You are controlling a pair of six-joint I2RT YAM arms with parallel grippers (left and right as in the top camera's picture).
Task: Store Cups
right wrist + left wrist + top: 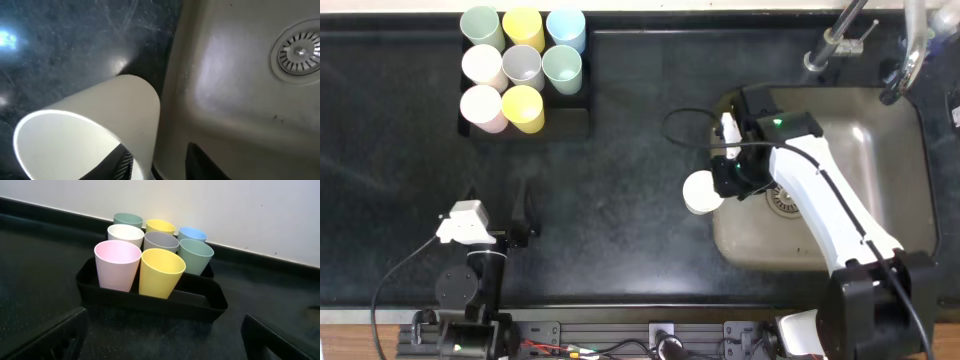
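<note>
A black tray at the counter's far left holds several upright cups in pastel colours, among them a pink cup and a yellow cup in its near row. One corner slot beside the yellow cup is bare. My right gripper is open around the wall of a white cup, one finger inside it and one outside. The cup is upright on the counter, beside the sink's left rim. My left gripper is open, low over the counter, facing the tray.
A steel sink with a round drain is set into the dark counter at the right. A faucet stands behind it. Bare dark counter lies between the tray and the sink.
</note>
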